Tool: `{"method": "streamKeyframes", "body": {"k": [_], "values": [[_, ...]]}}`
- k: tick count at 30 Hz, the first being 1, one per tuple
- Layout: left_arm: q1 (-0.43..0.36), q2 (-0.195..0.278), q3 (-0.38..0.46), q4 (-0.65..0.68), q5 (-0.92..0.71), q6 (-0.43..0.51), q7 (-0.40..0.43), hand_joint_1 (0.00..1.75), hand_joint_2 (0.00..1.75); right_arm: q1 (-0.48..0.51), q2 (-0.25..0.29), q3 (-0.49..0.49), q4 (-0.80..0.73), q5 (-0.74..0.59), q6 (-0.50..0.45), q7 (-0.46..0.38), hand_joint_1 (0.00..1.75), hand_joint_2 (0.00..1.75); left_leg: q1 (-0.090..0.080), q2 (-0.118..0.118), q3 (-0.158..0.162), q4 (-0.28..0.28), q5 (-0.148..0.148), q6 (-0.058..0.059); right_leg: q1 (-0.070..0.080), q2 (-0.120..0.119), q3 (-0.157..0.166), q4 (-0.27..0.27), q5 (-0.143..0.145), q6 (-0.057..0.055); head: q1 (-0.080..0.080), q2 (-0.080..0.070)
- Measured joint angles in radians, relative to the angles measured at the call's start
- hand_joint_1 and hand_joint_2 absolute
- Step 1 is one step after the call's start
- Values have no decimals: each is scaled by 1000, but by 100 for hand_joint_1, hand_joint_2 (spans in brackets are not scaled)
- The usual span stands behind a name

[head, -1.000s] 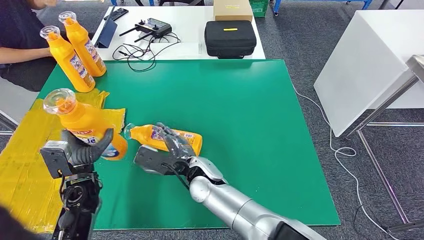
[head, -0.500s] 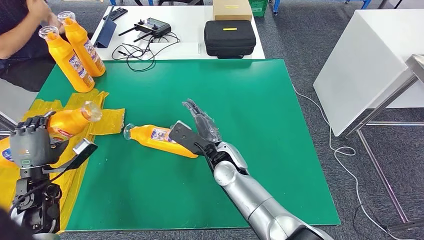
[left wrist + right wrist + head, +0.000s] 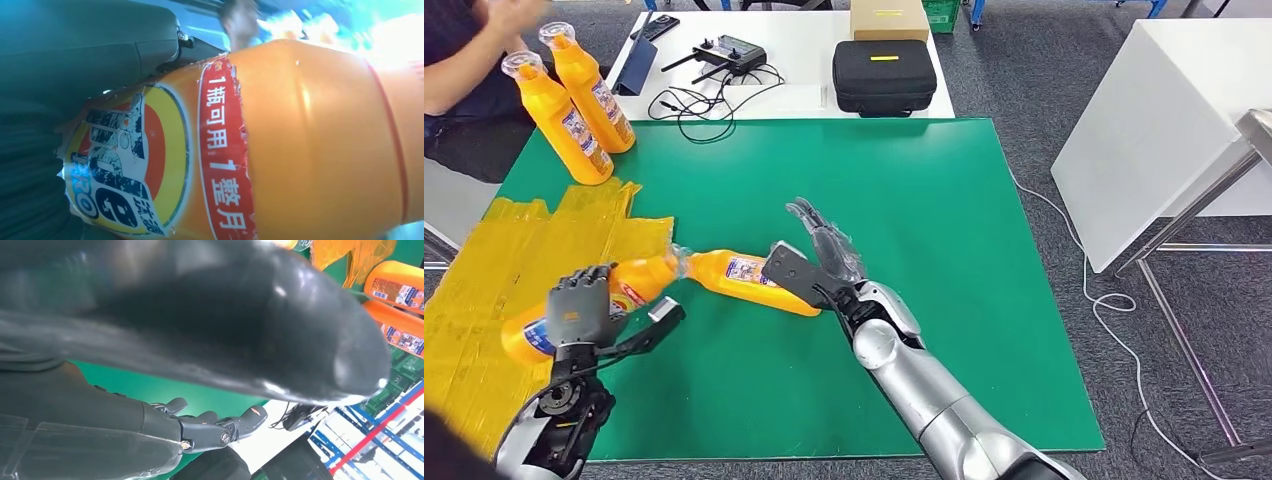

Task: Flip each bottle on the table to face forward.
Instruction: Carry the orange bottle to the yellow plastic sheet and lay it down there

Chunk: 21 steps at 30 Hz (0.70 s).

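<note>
Bottle (image 3: 579, 300) lay tilted in left robot hand (image 3: 576, 312), gripped round body. Second bottle (image 3: 746, 279) lay on green tabletop (image 3: 924, 200) by right robot hand (image 3: 819, 262), fingers spread, holding nothing.

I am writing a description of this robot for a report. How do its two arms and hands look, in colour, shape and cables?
The right arm is a smooth silver tube with rounded joints, ending in a dark grey, glossy right hand behind a flat black plate. The left hand is grey with segmented fingers. Its left forearm is darker, with exposed black mechanical parts and thin black cables.
</note>
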Motion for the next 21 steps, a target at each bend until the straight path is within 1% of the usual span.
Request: {"method": "streamKeyframes", "body": {"k": [3, 4, 7, 9, 11, 13, 16, 20, 21], "values": [[-15, 6, -31, 79, 2, -45, -2, 39, 175, 1, 0, 0, -3, 1, 9, 1, 0, 0, 0, -1, 0, 0, 0, 0, 0, -1, 0, 0, 0, 0, 0, 0], [-24, 8, -38, 97, 2, -67, 3, 0, 175, 1, 0, 0, -3, 2, 12, 1, 0, 0, 0, -3, 0, 0, 0, 0, 0, -2, 1, 0, 0, 0, 0, 0], [-54, 14, -55, 133, 2, -160, 40, 0, 175, 1, 2, 0, -3, 11, 22, 6, 0, 0, 0, -7, 3, -1, 0, 0, 0, -5, 6, 0, -1, 0, 0, 0], [-72, 19, -62, 146, 6, -234, 68, 0, 87, 1, 4, 0, -3, 18, 31, 13, 0, 0, 0, -8, 5, -1, 0, 0, -1, -7, 9, 0, -1, -1, 0, 0], [-86, 25, -65, 157, 13, -289, 84, 0, 0, 1, 8, 1, -3, 25, 39, 19, 0, 0, 0, -8, 8, -2, 0, -1, -1, -7, 12, 0, -1, -1, 0, 0], [-95, 32, -66, 165, 19, -318, 90, 0, 0, 1, 9, 1, -3, 34, 45, 28, 0, 0, 0, -7, 10, -2, 1, -3, 0, -6, 13, 0, 1, -3, 0, 0], [-100, 44, -66, 173, 25, -334, 87, 0, 0, 0, 11, 2, -3, 49, 55, 49, 0, 0, 1, -7, 11, -2, 3, -6, 0, -6, 13, 1, 3, -6, 0, 0], [-101, 55, -64, 179, 30, -335, 73, 0, 0, -4, 13, 5, 4, 66, 71, 84, 0, 175, 1, -7, 12, -2, 6, -7, 0, -6, 13, 2, 4, -7, 0, 0], [-102, 57, -63, 180, 30, -336, 67, 0, 0, -8, 13, 6, 10, 74, 75, 100, 0, 175, 1, -7, 13, -2, 6, -7, 0, -6, 13, 2, 4, -7, 0, 0]]}}
